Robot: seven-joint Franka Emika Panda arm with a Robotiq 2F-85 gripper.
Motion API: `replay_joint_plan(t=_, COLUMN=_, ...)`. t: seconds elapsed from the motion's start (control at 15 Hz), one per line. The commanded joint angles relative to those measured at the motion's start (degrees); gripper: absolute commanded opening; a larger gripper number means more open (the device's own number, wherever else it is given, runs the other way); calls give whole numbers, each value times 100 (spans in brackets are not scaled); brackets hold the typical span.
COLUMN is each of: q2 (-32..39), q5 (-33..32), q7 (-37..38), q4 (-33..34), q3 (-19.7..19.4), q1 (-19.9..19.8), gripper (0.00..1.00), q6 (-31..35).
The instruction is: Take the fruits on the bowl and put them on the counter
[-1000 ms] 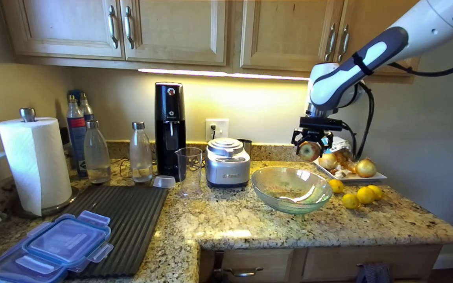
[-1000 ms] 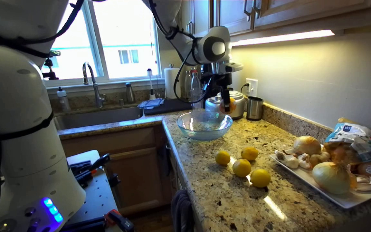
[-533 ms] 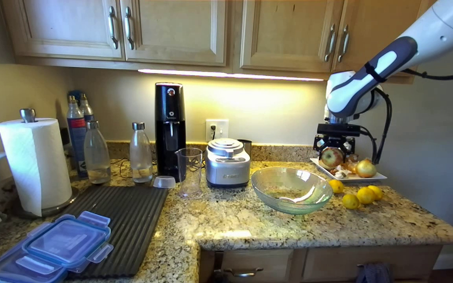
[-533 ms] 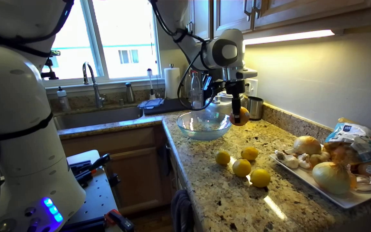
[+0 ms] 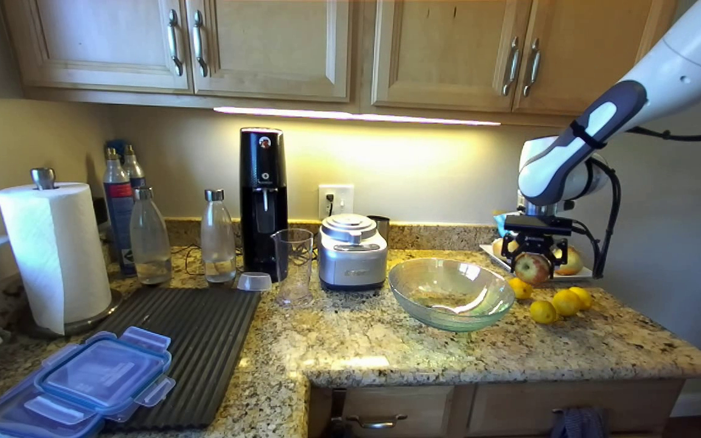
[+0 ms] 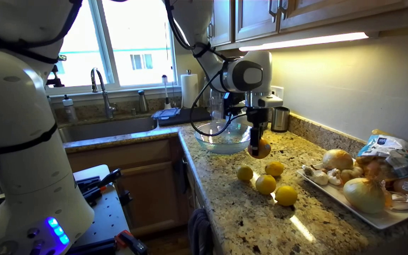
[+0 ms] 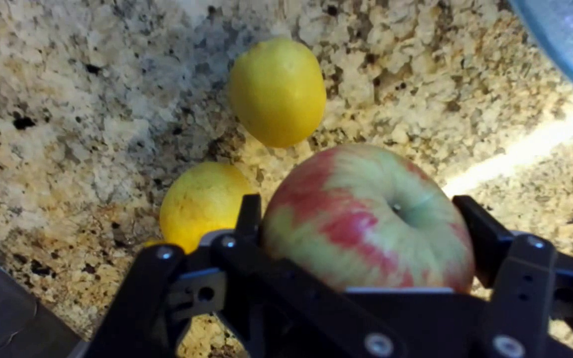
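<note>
My gripper [image 7: 361, 211] is shut on a red and yellow-green apple [image 7: 366, 219], one finger touching each side. The apple also shows in both exterior views [image 5: 532, 268] [image 6: 264, 148], held above the counter [image 5: 387, 344] beside the bowl. The wide glass bowl [image 5: 448, 319] stands on the counter; I see no fruit in it. Its rim [image 7: 555, 49] shows at the wrist view's top right. Several yellow lemon-like fruits [image 5: 566, 302] [image 6: 266, 184] lie on the counter. In the wrist view, one yellow fruit [image 7: 277, 92] is fully visible and another is partly hidden by the left finger.
A white square plate [image 6: 349, 209] with onions, garlic and a bag stands beyond the lemons. A silver food processor [image 5: 353, 258], a clear tall beaker [image 5: 294, 267] and a steel cup [image 6: 280, 119] are near the bowl. The counter edge [image 5: 509, 371] is in front.
My gripper has moved with the apple away from the bowl, toward the lemons and plate, and has come down nearer the counter. The apple stays held. The bowl and lemons have not moved.
</note>
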Motion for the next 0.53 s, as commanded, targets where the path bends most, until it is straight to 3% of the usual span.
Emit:
replay_joint_plan(t=0.0, q2=129, q5=309, q7=23, q4=-187, q3=186, q1=-173, gripper=68, q6=494)
replay_joint_plan(t=0.47, q2=667, q5=699, q7=-74, q4=25, q3=343, q1=-110, gripper=68, q6=1188)
